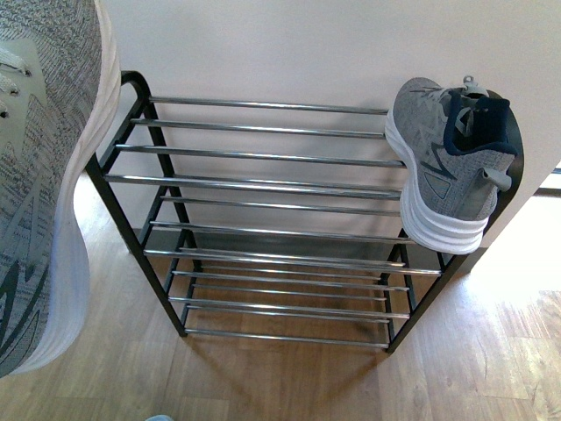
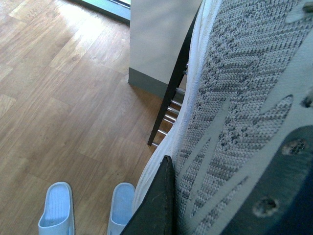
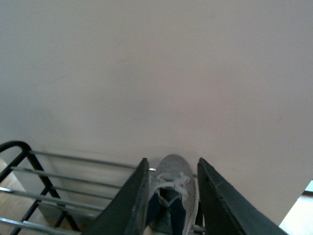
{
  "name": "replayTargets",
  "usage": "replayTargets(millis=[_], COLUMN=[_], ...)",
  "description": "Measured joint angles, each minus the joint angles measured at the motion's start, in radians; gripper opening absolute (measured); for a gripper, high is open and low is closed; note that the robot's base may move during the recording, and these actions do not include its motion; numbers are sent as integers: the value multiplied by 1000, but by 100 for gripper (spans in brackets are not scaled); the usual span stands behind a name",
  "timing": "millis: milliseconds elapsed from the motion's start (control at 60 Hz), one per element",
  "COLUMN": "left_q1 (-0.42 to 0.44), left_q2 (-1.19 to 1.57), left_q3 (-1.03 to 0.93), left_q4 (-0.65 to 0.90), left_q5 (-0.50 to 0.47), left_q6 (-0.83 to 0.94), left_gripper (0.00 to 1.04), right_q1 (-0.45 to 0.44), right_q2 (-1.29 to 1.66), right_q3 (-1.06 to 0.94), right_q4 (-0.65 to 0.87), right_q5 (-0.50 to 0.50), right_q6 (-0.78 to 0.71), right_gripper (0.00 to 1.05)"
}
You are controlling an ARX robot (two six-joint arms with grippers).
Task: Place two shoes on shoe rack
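- Chrome-rod rack [image 1: 263,187] with black side frames, front view: it stands on a wood-plank floor [image 1: 473,351] against a pale wall [image 1: 280,44]. The placed sneaker [image 1: 451,162] sits at the top tier's right end, and the held sneaker [image 1: 44,175] is aloft at the far left.
- Left wrist view: the left gripper [image 2: 168,188] is clamped on the held sneaker [image 2: 234,98]. Pale blue slippers [image 2: 57,210] lie on the floor [image 2: 58,98] below.
- Right wrist view: the right gripper [image 3: 172,162] is nearly shut over the placed sneaker [image 3: 171,183], whose toe points to the wall [image 3: 156,73].

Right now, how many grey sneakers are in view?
2. One grey sneaker rests on the shoe rack at the right end of its top tier; the second sneaker is in the air, close to the camera at the left. None looks hidden.
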Motion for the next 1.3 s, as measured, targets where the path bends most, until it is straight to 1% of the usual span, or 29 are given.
replayTargets(millis=[50,100,150,217,333,600,917,1034,1300], left_q1=[0,0,0,0,0,0,0,0,0], left_q2=[0,0,0,0,0,0,0,0,0], left_q3=[0,0,0,0,0,0,0,0,0], left_q4=[0,0,0,0,0,0,0,0,0], left_q5=[0,0,0,0,0,0,0,-1,0], left_q6=[0,0,0,0,0,0,0,0,0], left_gripper=[2,2,2,2,2,2,2,2,2], right_q1=[-5,-13,-56,-77,-79,-79,-79,-79,-79], right_q2=[-28,-56,-95,-141,-226,-368,-523,-546,-671], right_q3=[-35,-69,-111,-159,-224,-299,-346,-369,-369], right_q4=[8,14,16,16,2,-68,-176,-154,-272], right_q5=[-7,-13,-64,-67,-73,-73,-73,-70,-73], right_q6=[-10,-10,-11,-11,-11,-11,-11,-11,-12], right_gripper=[1,2,2,2,2,2,2,2,2])
